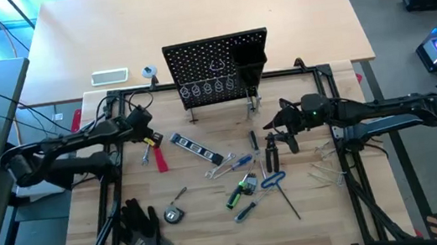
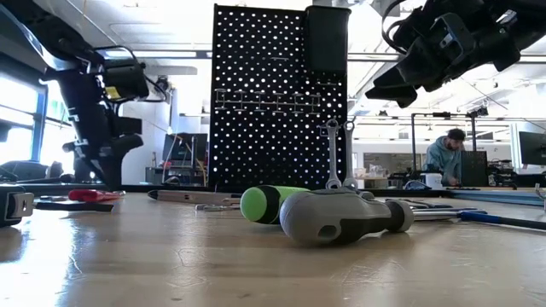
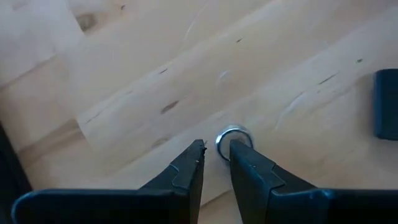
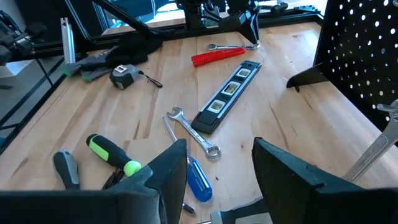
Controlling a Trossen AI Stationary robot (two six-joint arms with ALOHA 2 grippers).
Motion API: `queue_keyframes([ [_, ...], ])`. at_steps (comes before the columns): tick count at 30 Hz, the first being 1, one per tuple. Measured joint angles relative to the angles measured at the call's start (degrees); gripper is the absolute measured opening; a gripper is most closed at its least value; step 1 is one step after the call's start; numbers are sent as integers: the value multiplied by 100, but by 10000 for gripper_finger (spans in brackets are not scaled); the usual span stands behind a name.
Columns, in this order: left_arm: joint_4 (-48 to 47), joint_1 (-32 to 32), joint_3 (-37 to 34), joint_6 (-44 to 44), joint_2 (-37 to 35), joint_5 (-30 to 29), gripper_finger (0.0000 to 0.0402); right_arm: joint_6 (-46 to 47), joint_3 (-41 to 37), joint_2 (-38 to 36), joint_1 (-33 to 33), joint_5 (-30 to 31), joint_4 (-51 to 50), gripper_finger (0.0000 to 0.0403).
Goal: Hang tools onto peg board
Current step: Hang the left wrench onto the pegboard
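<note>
The black peg board point(image 1: 216, 68) stands upright at the table's far side, with two silver wrenches point(image 2: 333, 153) upright at its front. Loose tools lie in front of it: a green-handled screwdriver point(image 1: 240, 191), a blue-handled one point(image 1: 245, 161), black pliers point(image 1: 271, 151), a hex key point(image 1: 275, 181) and a black bar level point(image 1: 196, 146). At the left, a silver wrench point(image 1: 145, 155) lies beside a red flat tool point(image 1: 160, 160). My left gripper point(image 3: 216, 149) points steeply down at that wrench's ring end, its fingertips a narrow gap apart. My right gripper point(image 1: 282, 122) hovers open above the pliers. My left gripper comes down slanting from above onto the wrench's ring end point(image 3: 234, 135), which shows just past its fingertips, partly behind one of them. The wrench lies flat on the table. Whether the fingers touch it, I cannot tell.
Black work gloves point(image 1: 140, 234) and a tape measure point(image 1: 173, 215) lie near the front left. A white flat device point(image 1: 109, 76) sits beyond the board at the far left. Black frame rails point(image 1: 353, 181) run along both sides. A person point(image 2: 444, 158) sits in the room behind.
</note>
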Motion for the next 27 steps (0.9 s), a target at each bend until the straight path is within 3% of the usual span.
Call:
queue_keyframes([
  [7,294,37,8,141,498,9,67,0,0,0,0,1,0,174],
  [12,1139,48,38,329,1096,537,63,20,0,0,0,3,0,174],
  [18,1872,-7,87,762,1801,780,20,122,0,2,54,20,0,174],
  [27,2012,-280,226,1069,1787,1016,2,171,0,2,187,150,-1,174],
])
